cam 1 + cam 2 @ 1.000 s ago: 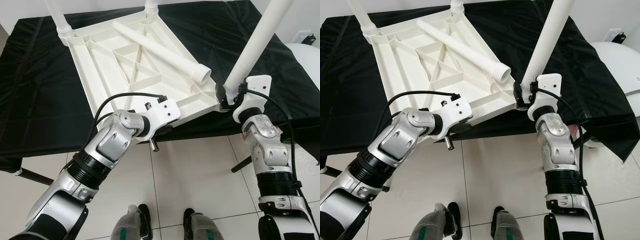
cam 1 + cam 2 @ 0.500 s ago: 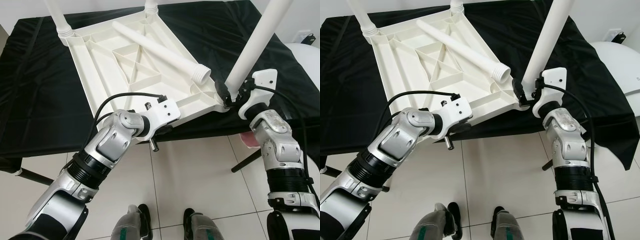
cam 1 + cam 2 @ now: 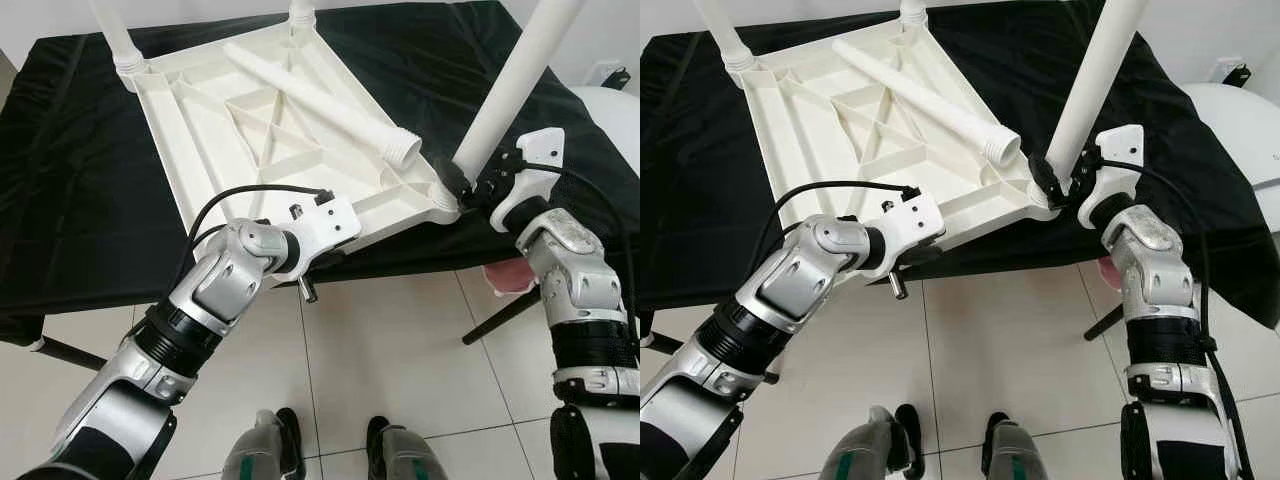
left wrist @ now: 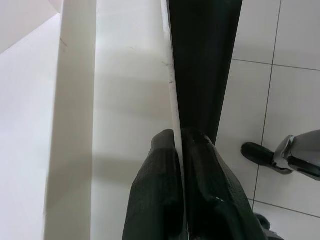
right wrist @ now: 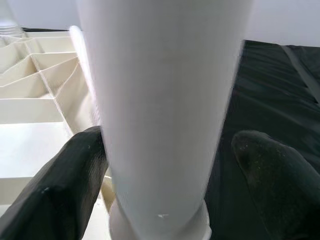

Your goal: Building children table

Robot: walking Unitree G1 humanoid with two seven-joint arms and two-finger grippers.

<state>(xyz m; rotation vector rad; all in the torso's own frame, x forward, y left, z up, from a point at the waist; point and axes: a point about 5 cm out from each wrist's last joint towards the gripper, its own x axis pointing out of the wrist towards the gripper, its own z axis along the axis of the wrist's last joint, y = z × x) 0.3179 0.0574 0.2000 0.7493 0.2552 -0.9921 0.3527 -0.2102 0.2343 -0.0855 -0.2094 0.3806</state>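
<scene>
Meanwhile my left gripper (image 4: 176, 150) had its jaws pinched shut on the near rim of the upturned white tabletop (image 3: 270, 150), which lay underside up on the black-draped surface (image 3: 60, 200). To do this step well, I judged I should keep that rim pinned so the top could not spin. My right gripper (image 5: 170, 165) stood with jaws parted around the base of the corner leg (image 3: 510, 90), one finger (image 5: 75, 180) touching it, the other apart; closing squarely and twisting evenly seemed best. I counted four legs: three upright in sockets, one loose leg (image 3: 320, 100) lying across the ribs.
</scene>
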